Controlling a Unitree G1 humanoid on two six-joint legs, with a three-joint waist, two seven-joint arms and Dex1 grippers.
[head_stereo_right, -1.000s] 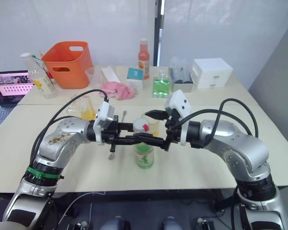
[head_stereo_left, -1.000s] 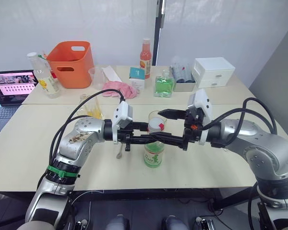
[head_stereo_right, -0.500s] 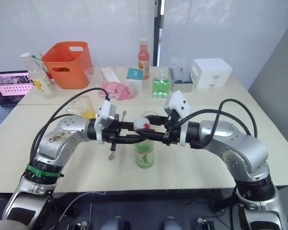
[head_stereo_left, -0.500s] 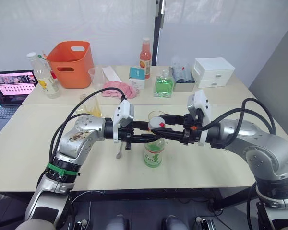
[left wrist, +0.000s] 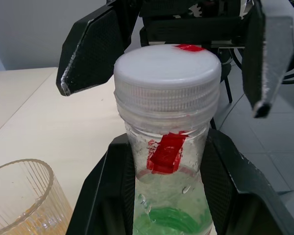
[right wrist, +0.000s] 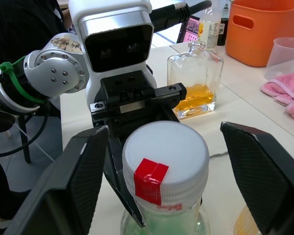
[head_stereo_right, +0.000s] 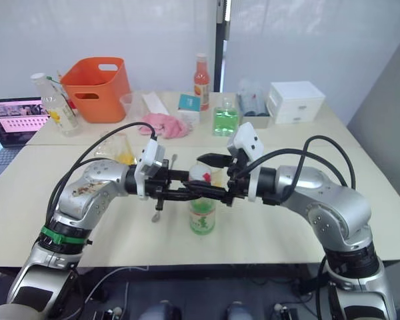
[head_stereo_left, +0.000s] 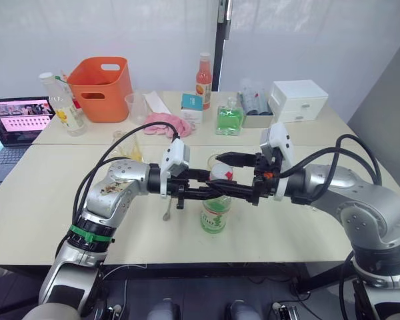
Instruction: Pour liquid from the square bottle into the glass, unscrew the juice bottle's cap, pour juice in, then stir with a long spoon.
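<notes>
The juice bottle stands upright on the table's near half, pale green liquid inside. My left gripper is shut on its neck just under the cap, which is white with a red tab and sits on the bottle. My right gripper is open, one finger on each side of the cap and apart from it. The glass holds some yellow-orange liquid and stands just behind the bottle. The square bottle stands further left. The long spoon lies flat on the table under my left forearm.
Along the back stand an orange basket, a measuring cup, a pink cloth, a green square bottle, a slim orange-red bottle and a white drawer box. A laptop sits far left.
Half a second ago the right gripper's fingers were closed on the cap; they have now spread apart. The cap is still on the bottle. The left gripper keeps its hold.
</notes>
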